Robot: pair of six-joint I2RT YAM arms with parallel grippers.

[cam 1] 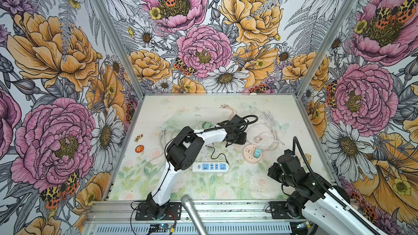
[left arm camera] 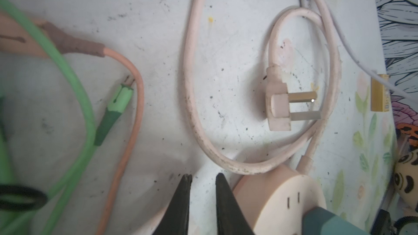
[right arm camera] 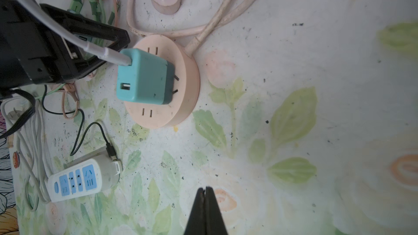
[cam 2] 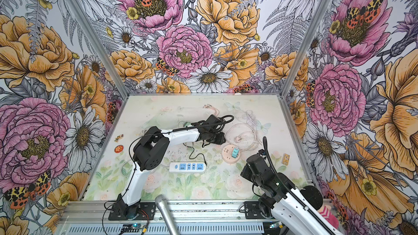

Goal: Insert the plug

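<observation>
Teal plug (right arm camera: 142, 77) seated on socket (right arm camera: 174, 107) (no prongs showing), closed right pincer (right arm camera: 205, 189) well apart

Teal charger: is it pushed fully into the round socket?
Yes, the teal charger sits flush on the round socket with no prongs exposed.

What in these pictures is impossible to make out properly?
Teal charger: cut off by the left wrist view's edge.
Left pincer: tips hidden under its own wrist in both top views.
Right pincer: likewise hidden under its arm.
Green cord: blurred, too near the left wrist camera.
</observation>
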